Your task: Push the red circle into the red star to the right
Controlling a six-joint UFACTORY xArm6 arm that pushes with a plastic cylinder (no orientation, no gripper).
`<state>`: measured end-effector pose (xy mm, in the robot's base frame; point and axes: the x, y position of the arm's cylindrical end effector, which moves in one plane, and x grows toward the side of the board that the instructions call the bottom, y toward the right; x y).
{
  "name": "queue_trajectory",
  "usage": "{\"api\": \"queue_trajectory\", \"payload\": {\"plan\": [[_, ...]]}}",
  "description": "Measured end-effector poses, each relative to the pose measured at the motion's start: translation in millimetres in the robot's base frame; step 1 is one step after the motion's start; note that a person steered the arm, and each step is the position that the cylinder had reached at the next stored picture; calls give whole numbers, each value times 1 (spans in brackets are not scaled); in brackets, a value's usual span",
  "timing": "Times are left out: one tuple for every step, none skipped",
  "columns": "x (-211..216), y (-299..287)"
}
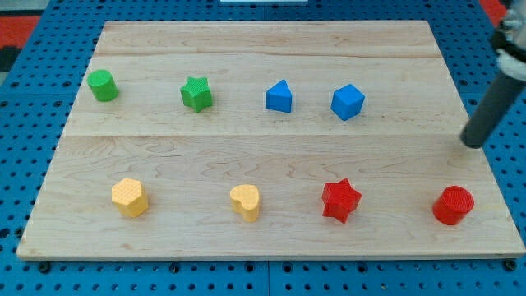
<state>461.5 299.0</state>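
Observation:
The red circle [453,205] sits near the board's bottom right corner. The red star [341,201] lies to its left in the same bottom row, well apart from it. My tip [472,143] is at the board's right edge, above and slightly right of the red circle, not touching any block.
Bottom row also holds a yellow hexagon [130,197] and a yellow heart [246,201]. Top row holds a green cylinder [103,85], a green star [196,94], a blue triangular block [279,97] and a blue cube [348,102]. The wooden board [263,238] lies on blue pegboard.

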Motion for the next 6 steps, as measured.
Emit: {"api": "queue_trajectory", "payload": {"plan": [[40,0],[85,-20],[94,-46],[94,-81],[94,-114],[101,-84]]}}
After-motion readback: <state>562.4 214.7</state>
